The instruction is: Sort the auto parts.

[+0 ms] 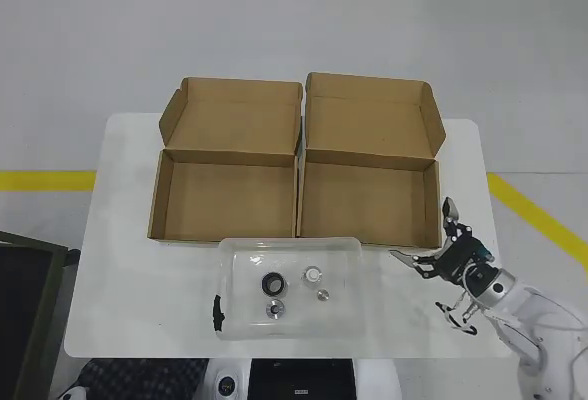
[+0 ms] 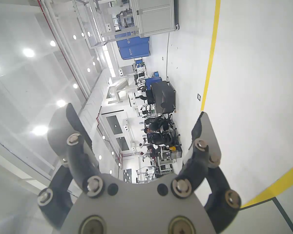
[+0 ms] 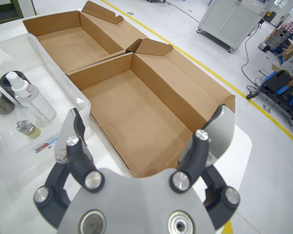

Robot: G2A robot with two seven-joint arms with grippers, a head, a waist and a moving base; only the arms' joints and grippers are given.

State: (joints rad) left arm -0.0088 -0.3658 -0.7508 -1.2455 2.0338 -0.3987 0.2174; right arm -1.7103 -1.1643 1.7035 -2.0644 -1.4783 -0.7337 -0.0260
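Observation:
A clear plastic tray (image 1: 234,255) at the table's front holds a black ring (image 1: 272,284), a white spray bottle (image 1: 314,272), a small capped part (image 1: 323,295) and a metal cylinder (image 1: 274,310). Behind it stand two open cardboard boxes, a left box (image 1: 224,200) and a right box (image 1: 369,205), both with bare floors. My right gripper (image 1: 426,232) hangs open beside the tray's right end, at the right box's front corner. Its wrist view shows the gripper (image 3: 149,109), bottle (image 3: 30,96), ring (image 3: 8,81), cylinder (image 3: 1,102) and capped part (image 3: 28,129). My left gripper (image 2: 136,110) is open, holding nothing, facing the room.
A black curved piece (image 1: 217,312) lies at the tray's left end. The white table (image 1: 124,250) has bare room left of the boxes and right of the right box. Both box lids (image 1: 239,110) stand open at the back.

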